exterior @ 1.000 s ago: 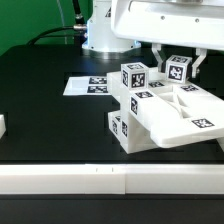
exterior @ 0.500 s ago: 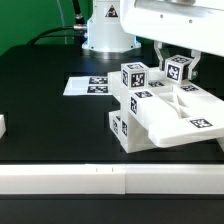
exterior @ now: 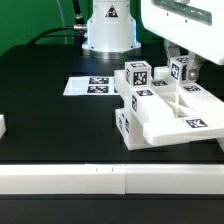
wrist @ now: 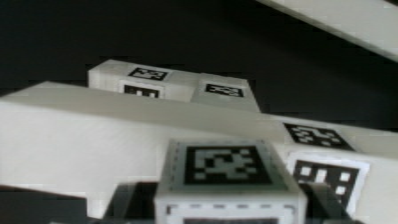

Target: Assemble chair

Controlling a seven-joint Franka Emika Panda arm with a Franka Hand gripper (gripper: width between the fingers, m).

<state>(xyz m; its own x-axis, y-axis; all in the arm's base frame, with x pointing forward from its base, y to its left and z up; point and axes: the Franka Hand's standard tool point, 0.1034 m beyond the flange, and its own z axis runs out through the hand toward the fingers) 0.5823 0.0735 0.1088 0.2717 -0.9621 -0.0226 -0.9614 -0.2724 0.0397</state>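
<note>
A long matte white rail runs across the front of the black table, with a small white block at the exterior view's left edge. Behind it sits the chair — a cluster of matte white blocky plastic parts, a flat plate lying over notched blocks, some faces carrying a black-and-white square tag. At its far side the gripper comes down from the glossy white arm, its dark fingers narrowly apart and closed around a tagged white block of the chair. Farther back lies the flat white marker board — thin, printed with tags — near the arm's base.
</note>
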